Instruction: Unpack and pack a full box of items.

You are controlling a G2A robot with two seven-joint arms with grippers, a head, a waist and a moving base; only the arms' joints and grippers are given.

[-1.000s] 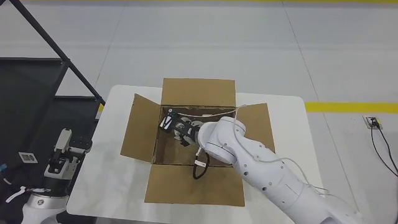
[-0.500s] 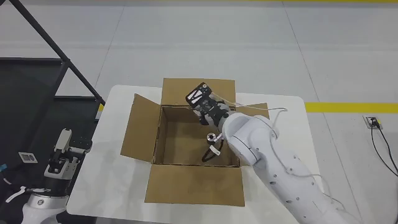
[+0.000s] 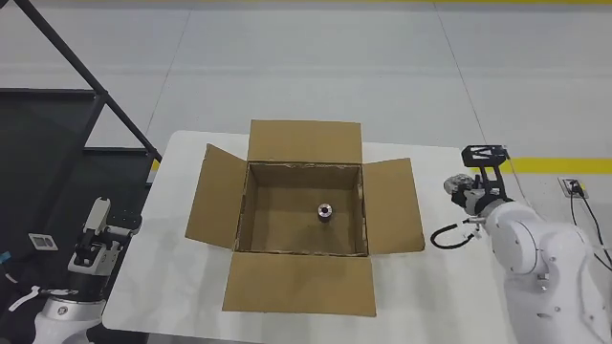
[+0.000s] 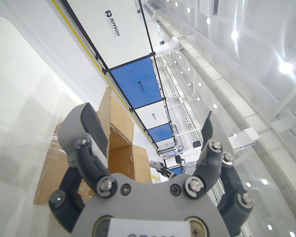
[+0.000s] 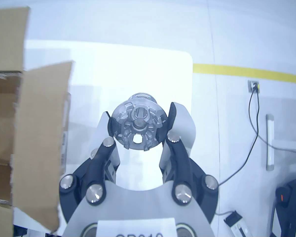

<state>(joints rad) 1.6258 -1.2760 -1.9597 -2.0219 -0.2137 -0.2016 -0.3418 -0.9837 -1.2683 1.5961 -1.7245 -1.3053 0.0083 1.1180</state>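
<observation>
An open cardboard box (image 3: 249,205) sits mid-table with all flaps spread out. One small round metal part (image 3: 325,212) lies on its floor. My right gripper (image 5: 139,124) is shut on a grey round metal hub (image 5: 137,128) with a toothed rim, above the white table to the right of the box. In the top view that gripper (image 3: 466,191) hangs near the table's right edge. My left gripper (image 4: 148,127) is open with nothing between its fingers, low at the table's left, with the box (image 4: 120,149) beyond it.
The white table (image 3: 440,277) has bare surface right of the box's right flap (image 3: 394,207). A black frame (image 3: 67,48) stands off the table to the left. A cable and floor socket (image 3: 572,189) lie to the right.
The right arm lifted out of the box with the metal hub and swung right, beyond the right flap to the table's right edge. The left arm has kept still.
</observation>
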